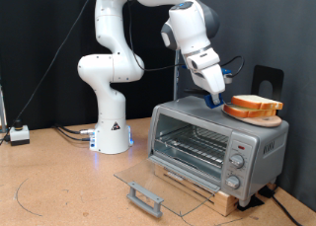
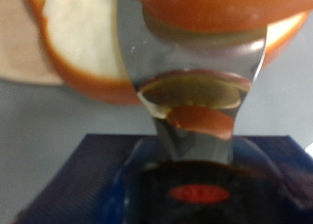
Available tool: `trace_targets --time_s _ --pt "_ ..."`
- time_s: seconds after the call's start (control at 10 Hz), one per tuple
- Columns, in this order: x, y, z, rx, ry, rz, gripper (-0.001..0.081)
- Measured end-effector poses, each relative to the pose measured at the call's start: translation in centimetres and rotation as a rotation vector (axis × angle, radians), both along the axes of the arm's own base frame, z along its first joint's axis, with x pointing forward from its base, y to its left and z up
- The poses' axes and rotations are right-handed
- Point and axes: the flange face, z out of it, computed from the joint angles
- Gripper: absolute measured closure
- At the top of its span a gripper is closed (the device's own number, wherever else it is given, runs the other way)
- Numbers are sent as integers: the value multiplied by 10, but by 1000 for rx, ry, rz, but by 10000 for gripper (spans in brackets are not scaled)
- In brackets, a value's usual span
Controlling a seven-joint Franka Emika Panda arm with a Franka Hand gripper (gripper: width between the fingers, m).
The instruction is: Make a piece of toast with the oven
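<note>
The oven (image 1: 215,147) is seen on the table (image 1: 59,187) with its glass door (image 1: 153,189) dropped fully open. Toast (image 1: 253,109) is stacked on the oven's roof, toward its 2 o'clock corner. The gripper (image 1: 216,99) is placed just beside the toast, at its 9 o'clock. Whether the fingers (image 2: 191,97) are wide or narrow cannot be told.

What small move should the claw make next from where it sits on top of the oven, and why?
Probably ease the claw a little further toward the bread slices on the plate atop the oven. The door already lies open, and the wrist view shows a slice close ahead, none visibly gripped.
</note>
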Motion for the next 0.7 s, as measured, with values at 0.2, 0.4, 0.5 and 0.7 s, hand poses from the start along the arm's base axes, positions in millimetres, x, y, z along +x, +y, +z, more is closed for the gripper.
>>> trace_targets --time_s 0.2,0.4,0.5,0.7 --pt "4 10 0 -5 12 -12 407" --pt "8 17 -4 -15 31 -28 407" --pt "10 19 -6 -15 27 -34 407" --pt "15 20 -8 12 -12 -64 407"
